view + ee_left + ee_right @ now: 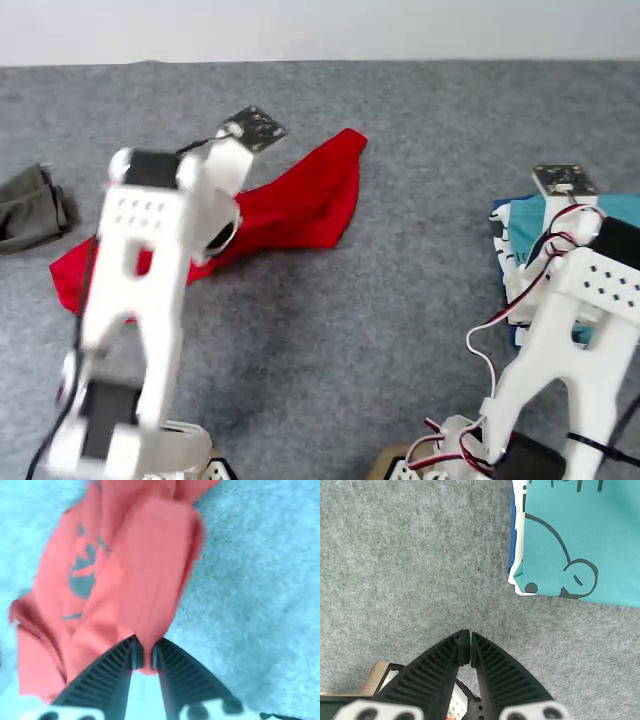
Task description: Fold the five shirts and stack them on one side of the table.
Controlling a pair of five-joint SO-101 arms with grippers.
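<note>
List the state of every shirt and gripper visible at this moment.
red shirt: unfolded, rumpled on the table.
left gripper: shut on the red shirt.
right gripper: shut, empty, above the table beside the stack.
teal shirt: folded, topping the stack.
grey-green shirt: crumpled, unfolded, apart from the red shirt.

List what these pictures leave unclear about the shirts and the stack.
- High view: the left arm covers the middle of the red shirt, hiding how it is folded.
- High view: the stack is cut by the right edge and crossed by the right arm, so its shirts cannot be counted.
- High view: the dark shirt is cut by the left edge.
- Left wrist view: the red shirt's print is blurred.
</note>
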